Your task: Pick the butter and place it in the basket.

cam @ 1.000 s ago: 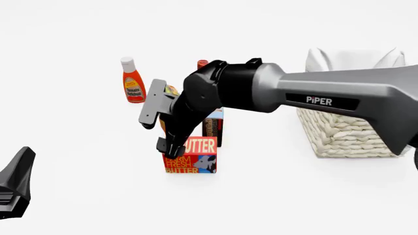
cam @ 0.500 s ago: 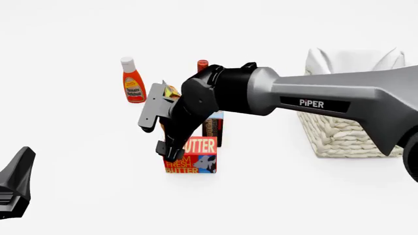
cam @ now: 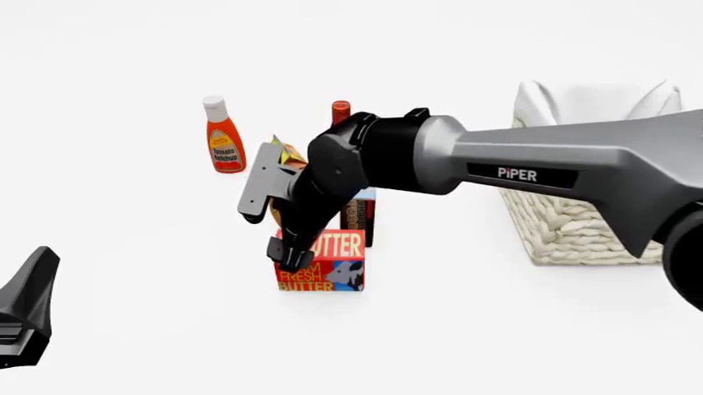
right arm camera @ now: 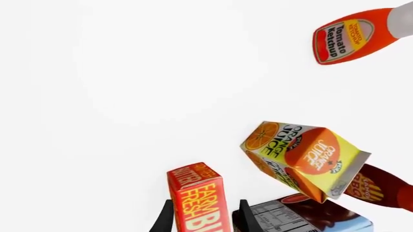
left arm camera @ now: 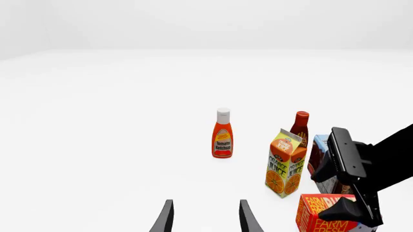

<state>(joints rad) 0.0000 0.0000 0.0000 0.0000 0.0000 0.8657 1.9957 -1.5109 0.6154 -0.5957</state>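
The butter (cam: 326, 265), a red and orange box, stands upright on the table in front of the other groceries. My right gripper (cam: 290, 252) is open and reaches down over the box's top left part. In the right wrist view the butter (right arm camera: 195, 197) sits between the two fingers (right arm camera: 166, 218), with a small gap on one side. The butter also shows in the left wrist view (left arm camera: 320, 212). The woven basket (cam: 579, 224) with white lining stands at the right, partly behind the right arm. My left gripper (cam: 26, 306) is open and empty at the near left (left arm camera: 206, 220).
A ketchup bottle (cam: 224, 140) stands at the back left. An orange juice carton (cam: 286, 155) and a red-capped sauce bottle (cam: 341, 109) stand behind the arm. A blue-and-brown pudding box (cam: 358, 216) stands just behind the butter.
My right gripper has come down a little lower around the butter's top and its arm has shifted slightly. The butter and the left gripper have not moved.
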